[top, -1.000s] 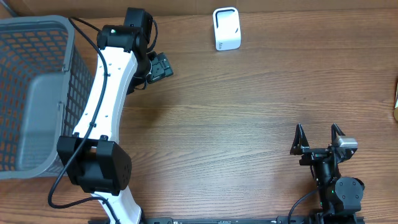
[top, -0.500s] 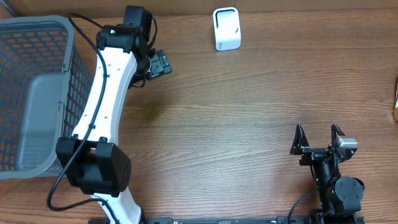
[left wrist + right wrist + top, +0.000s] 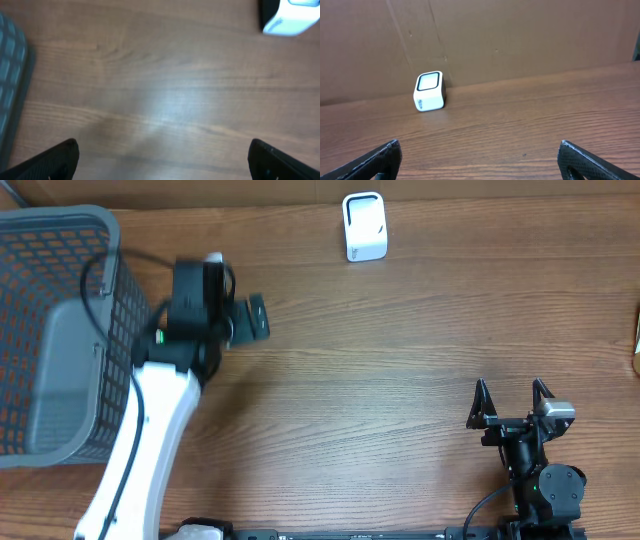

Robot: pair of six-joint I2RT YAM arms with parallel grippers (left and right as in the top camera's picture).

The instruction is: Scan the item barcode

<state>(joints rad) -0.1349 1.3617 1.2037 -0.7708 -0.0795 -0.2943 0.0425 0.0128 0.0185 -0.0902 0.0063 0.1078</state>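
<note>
- Scanner [image 3: 363,225] position first: the small white unit stands at the far edge of the table [image 3: 400,360], backed against the cardboard wall [image 3: 520,35]. Its window faces out over the open wood, probably so that an item can be held in front of it from either arm's side.
- No barcoded item shows in any view. The grey mesh basket [image 3: 60,220] on the left may be where items are kept, though nothing can be made out inside it. A sliver of something [image 3: 636,352] at the table's right edge is too cut off to identify.
- The left gripper [image 3: 164,145] has its jaws spread wide with nothing between them. Its wrist camera sees only bare wood between the two fingertips.
- From the left gripper, the scanner lies ahead and to the right, near but apart, just clipping the top right corner of the wrist view. The basket wall shows at that view's left edge. The left arm is blurred in the overhead view.
- The right gripper [image 3: 511,392] is held well above the table at the near right, jaws fully apart and empty, in what looks like a parked pose.
- It is aimed across the table at the scanner, which stands well apart from it and left of centre in its wrist view.
- As a judgement, nothing is in hand, so the scan cannot begin until an item is picked up.
</note>
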